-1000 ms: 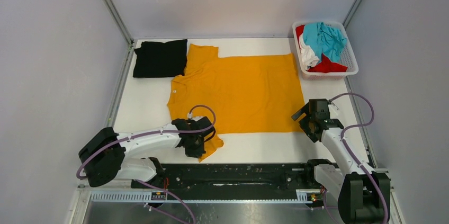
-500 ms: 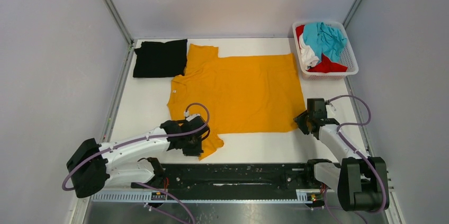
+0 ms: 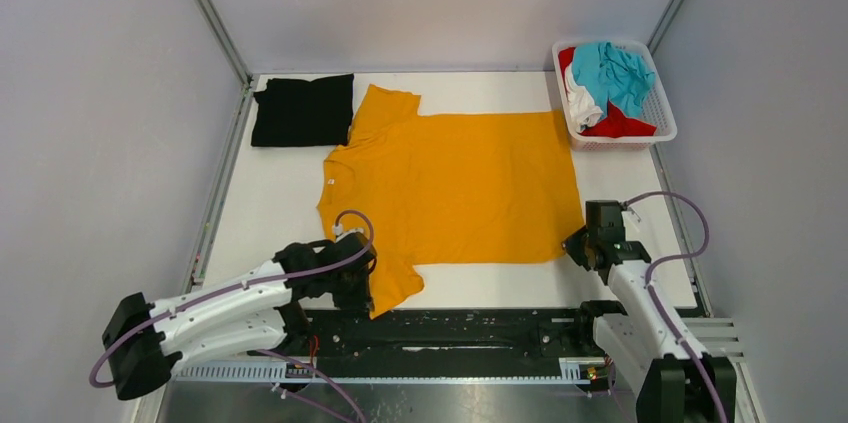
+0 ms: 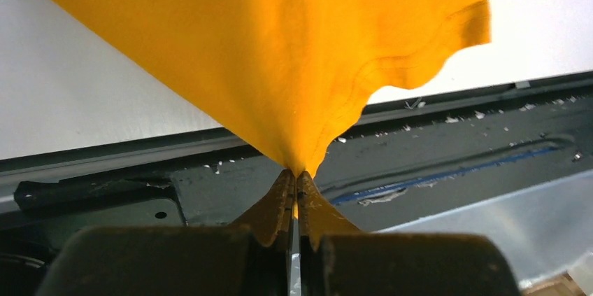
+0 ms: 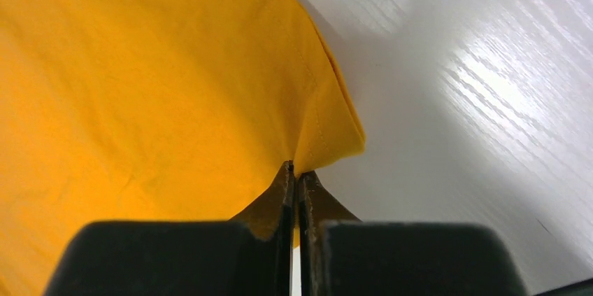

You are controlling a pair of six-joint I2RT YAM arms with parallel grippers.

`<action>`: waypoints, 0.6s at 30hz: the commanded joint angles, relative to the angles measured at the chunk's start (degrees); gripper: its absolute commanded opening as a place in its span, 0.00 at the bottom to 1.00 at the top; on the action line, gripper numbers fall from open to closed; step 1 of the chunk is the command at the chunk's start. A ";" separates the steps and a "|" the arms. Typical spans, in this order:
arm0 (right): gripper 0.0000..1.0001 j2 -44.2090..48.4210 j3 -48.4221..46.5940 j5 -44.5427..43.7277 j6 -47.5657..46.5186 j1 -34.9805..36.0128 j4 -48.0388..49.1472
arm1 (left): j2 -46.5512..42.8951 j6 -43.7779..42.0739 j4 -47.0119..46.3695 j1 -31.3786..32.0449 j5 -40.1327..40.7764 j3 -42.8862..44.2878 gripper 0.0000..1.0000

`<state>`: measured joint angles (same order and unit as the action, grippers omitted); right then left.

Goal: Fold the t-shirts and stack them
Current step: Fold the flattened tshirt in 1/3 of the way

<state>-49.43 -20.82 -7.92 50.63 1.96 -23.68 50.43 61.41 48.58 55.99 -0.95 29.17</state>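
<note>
Top external view: a large orange-yellow cloth t-shirt (image 3: 450, 188) lies spread flat across the middle of the white surface (image 3: 265, 208), its collar to the left and its hem to the right, with both arms gripping its near side.
Left end effector (image 3: 357, 288): pressed together on the near sleeve of the orange-yellow shirt at the near edge of the surface. In the left wrist view the cloth is drawn to a point between the two fingers (image 4: 274, 208), above the black base rail (image 4: 454, 149), and the sleeve's wavy hem hangs loose to the right.
Right end effector (image 3: 585, 248): pinching the near-right hem corner of the same shirt. In the right wrist view the stitched hem folds into the closed fingers (image 5: 269, 205), with bare white surface to the right of the cloth.
Folded black cloth t-shirt (image 3: 302, 110): a neat rectangle at the far-left corner of the surface, just beside the orange-yellow shirt's far sleeve; whether the two touch cannot be told.
White slotted plastic basket (image 3: 662, 113): at the far-right corner, near the orange-yellow shirt's hem.
Basket contents: a crumpled teal cloth t-shirt (image 3: 615, 68) on top, a red cloth t-shirt (image 3: 620, 126) beneath it, and a white cloth t-shirt (image 3: 580, 108) bunched along the left wall.
</note>
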 commanded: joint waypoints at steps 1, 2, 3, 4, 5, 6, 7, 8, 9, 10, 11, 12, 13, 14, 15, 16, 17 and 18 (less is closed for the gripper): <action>0.00 4.82 -0.19 -0.63 -2.79 -0.19 -7.52 | -3.27 2.82 0.24 0.49 -3.62 0.68 0.00; 0.00 5.25 -0.26 -0.09 -3.40 -0.14 -7.27 | -3.27 1.97 -1.33 0.45 -3.76 1.24 0.00; 0.00 5.16 -0.23 0.71 -4.58 -0.10 -6.11 | -2.82 0.85 -3.21 0.44 -3.82 1.63 0.00; 0.00 4.71 -0.46 1.02 -5.47 -0.10 -5.19 | -1.87 -0.48 -5.50 0.37 -3.73 2.26 0.00; 0.01 3.89 -1.01 0.94 -6.00 -0.11 -4.60 | -0.48 -2.27 -7.20 0.13 -3.52 3.09 0.00; 0.01 2.79 -1.78 1.27 -6.67 -0.12 -4.13 | 1.35 -4.36 -8.60 -0.54 -3.62 4.46 0.00; 0.01 1.56 -2.83 2.05 -7.28 -0.11 -3.85 | 3.33 -7.06 -9.58 -1.64 -4.25 6.74 0.00; 0.01 0.08 -4.03 2.66 -8.26 -0.15 -3.82 | 6.23 -8.92 -10.73 -2.91 -5.02 8.37 0.00; 0.01 -1.08 -5.23 3.69 -8.98 -0.12 -3.83 | 8.24 -10.67 -11.46 -4.03 -5.75 10.02 0.00; 0.01 -2.35 -6.33 4.27 -9.60 -0.14 -3.87 | 9.85 -12.09 -11.89 -5.31 -6.04 11.51 0.00; 0.01 -3.35 -7.37 4.59 -9.88 -0.13 -3.87 | 11.15 -13.38 -12.12 -6.26 -5.83 12.88 0.00; 0.01 -4.26 -8.14 4.81 -10.13 -0.14 -3.90 | 12.13 -14.28 -12.50 -7.33 -5.70 14.12 0.00; 0.01 -5.20 -9.04 4.92 -10.37 -0.13 -3.87 | 12.70 -15.13 -12.94 -8.43 -5.68 15.16 0.00; 0.01 -5.69 -9.68 4.90 -10.50 -0.12 -3.91 | 13.02 -15.61 -13.55 -9.57 -5.64 16.08 0.00; 0.01 -6.17 -10.34 4.67 -10.61 -0.07 -3.90 | 13.16 -16.02 -14.41 -10.79 -5.57 16.83 0.00; 0.01 -6.65 -10.96 4.47 -10.73 -0.12 -3.84 | 13.35 -16.39 -15.02 -11.91 -5.65 17.45 0.00; 0.01 -6.99 -11.69 4.13 -10.77 -0.07 -3.81 | 13.59 -16.67 -15.49 -13.07 -5.63 18.14 0.00; 0.01 -7.35 -12.41 4.01 -10.90 -0.17 -3.68 | 13.86 -16.93 -15.82 -14.44 -5.64 18.77 0.00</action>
<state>-55.70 -29.30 -3.99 41.45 1.91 -27.73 63.90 48.18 37.28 45.28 -5.78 43.86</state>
